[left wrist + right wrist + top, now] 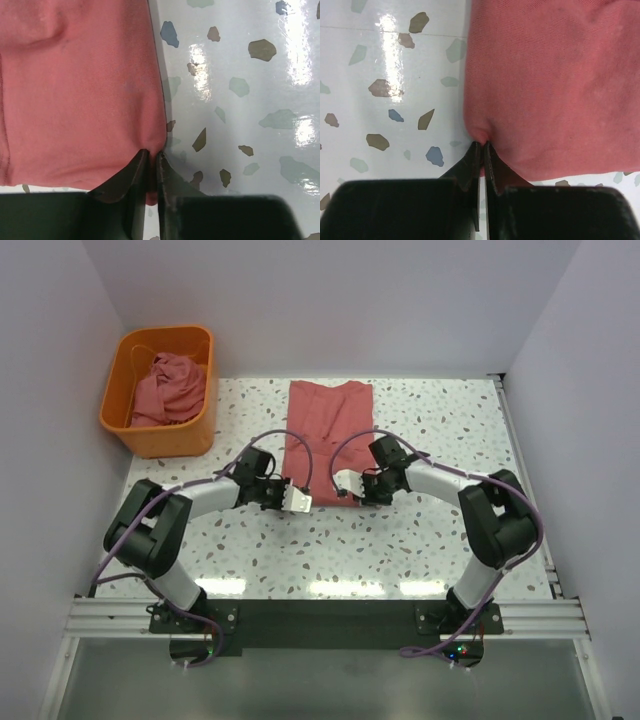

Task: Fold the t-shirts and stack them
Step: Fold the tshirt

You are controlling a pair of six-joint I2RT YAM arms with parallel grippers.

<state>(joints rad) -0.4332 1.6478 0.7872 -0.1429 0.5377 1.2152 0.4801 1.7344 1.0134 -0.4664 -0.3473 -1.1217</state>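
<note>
A dusty red-pink t-shirt (328, 425) lies on the speckled table as a long narrow strip, running from the middle toward the back. My left gripper (291, 496) is shut on its near left corner; in the left wrist view the jaws (152, 152) pinch a bit of the shirt's (80, 90) edge. My right gripper (362, 490) is shut on the near right corner; in the right wrist view the jaws (483, 143) pinch the cloth (555, 85) at its edge. More crumpled red-pink shirts (170, 390) lie in the basket.
An orange plastic basket (112, 405) stands at the back left corner of the table. White walls close in the left, back and right sides. Speckled tabletop (450, 430) lies right of the shirt and in front of both grippers.
</note>
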